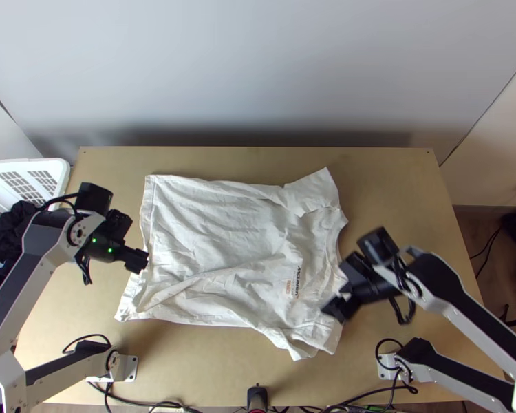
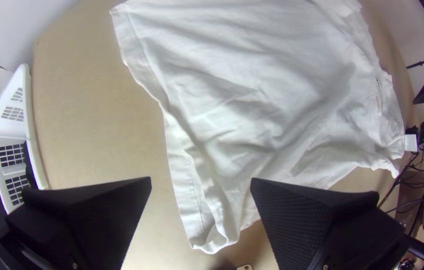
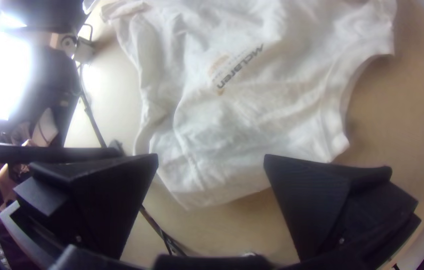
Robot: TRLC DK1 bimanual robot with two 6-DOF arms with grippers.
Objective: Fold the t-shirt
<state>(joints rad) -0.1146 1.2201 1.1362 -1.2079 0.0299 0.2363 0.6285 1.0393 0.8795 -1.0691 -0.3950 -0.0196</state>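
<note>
Top view, wrinkled t-shirt (image 1: 217,241) spread on table (image 1: 395,193) between left and right jaws, both released

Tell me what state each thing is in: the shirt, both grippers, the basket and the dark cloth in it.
T-shirt: spread out but wrinkled, not folded into a bundle
Left gripper: open, holding nothing
Right gripper: open, holding nothing
Basket: partly filled with dark cloth
Dark cloth: bunched
</note>
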